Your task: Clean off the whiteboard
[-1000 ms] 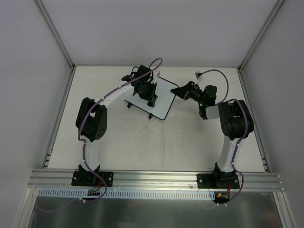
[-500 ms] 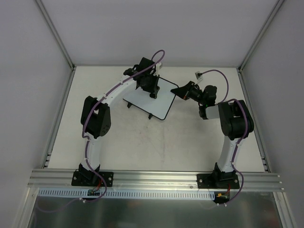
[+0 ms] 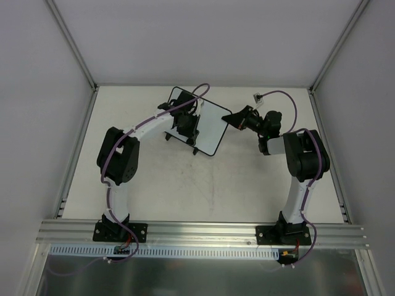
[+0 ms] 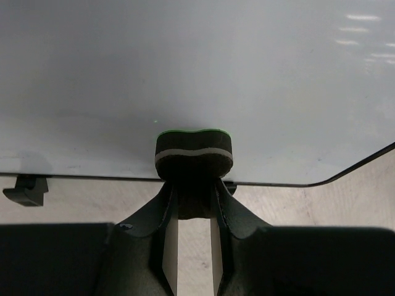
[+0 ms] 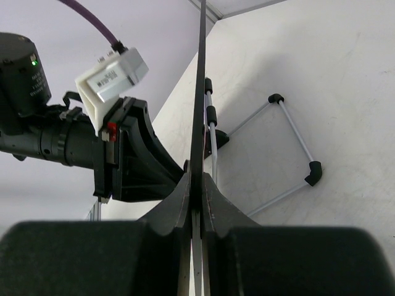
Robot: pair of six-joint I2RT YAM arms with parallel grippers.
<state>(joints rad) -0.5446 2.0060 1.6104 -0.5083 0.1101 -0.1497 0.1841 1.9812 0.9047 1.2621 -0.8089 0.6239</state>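
Observation:
The whiteboard (image 3: 210, 126) stands tilted at the back middle of the table on its black feet. My left gripper (image 3: 187, 131) is shut on a small eraser (image 4: 193, 151) with black felt, a white stripe and a green top. The eraser presses on the board (image 4: 197, 74) near its lower edge. The white surface shows no marks there. My right gripper (image 3: 228, 118) is shut on the board's right edge. In the right wrist view the board (image 5: 201, 92) shows edge-on between my right gripper's (image 5: 201, 182) fingers.
The board's wire stand (image 5: 295, 139) with black feet rests on the table behind it. Two feet show below the board. A small white camera sits on my right arm's wrist. Enclosure walls surround the table, and a metal rail (image 3: 203, 231) runs along the front.
My left gripper with the eraser went up to about the middle of the board, then came back down and left to the near edge. The right gripper and board stayed still.

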